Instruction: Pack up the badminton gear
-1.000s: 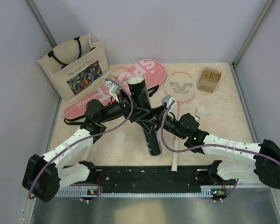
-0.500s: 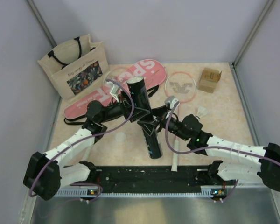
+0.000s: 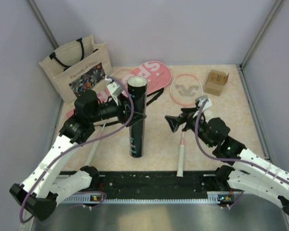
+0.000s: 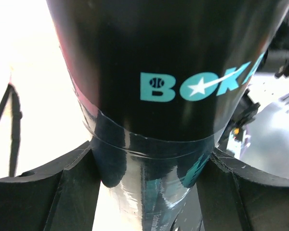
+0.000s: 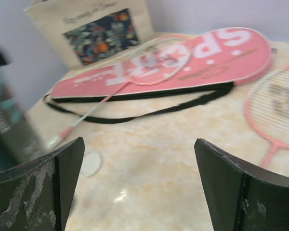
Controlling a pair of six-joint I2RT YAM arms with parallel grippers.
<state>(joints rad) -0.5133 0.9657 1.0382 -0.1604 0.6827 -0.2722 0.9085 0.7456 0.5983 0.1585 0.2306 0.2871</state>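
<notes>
Plainly, the upright glossy black tube (image 3: 137,137), teal-lettered, is clamped in the left claw (image 3: 134,115); the right claw (image 3: 172,124) gapes.

Crops the tube (image 4: 173,72) at both ends in the left wrist view; blurs it to a sliver at the right wrist view's left edge; cuts one racket (image 5: 279,110) at that view's right edge, the tote bag (image 5: 86,24) at its top; hides part of the cover (image 3: 151,72) behind the left arm (image 3: 62,144).

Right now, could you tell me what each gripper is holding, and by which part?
The left gripper clasps the upright dark tube around its middle; the right gripper is open and holds nothing.
</notes>
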